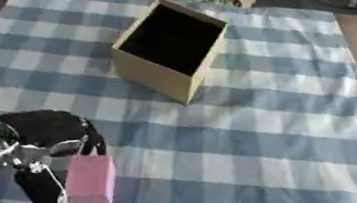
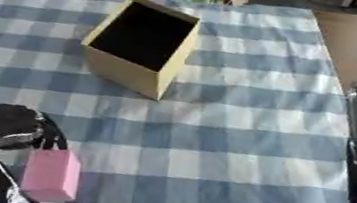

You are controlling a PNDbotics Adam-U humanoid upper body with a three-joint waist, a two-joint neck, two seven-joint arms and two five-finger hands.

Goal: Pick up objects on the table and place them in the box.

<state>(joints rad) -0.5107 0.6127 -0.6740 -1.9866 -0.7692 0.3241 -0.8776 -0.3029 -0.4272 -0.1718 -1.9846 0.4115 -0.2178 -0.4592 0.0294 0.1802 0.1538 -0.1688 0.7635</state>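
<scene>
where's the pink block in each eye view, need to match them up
Left eye view: the pink block is near the bottom left, just right of the left hand, over the near edge of the checked tablecloth.
Right eye view: the same block sits further left, close to the bottom-left corner, again beside that hand.
Shared landmark: the open cardboard box on the far half of the cloth, up and to the right of the block in both.

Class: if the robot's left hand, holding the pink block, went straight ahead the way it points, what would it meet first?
Probably the checked tablecloth. The left hand with the pink rectangular block points right and down towards the checked cloth; depth is uncertain.
</scene>
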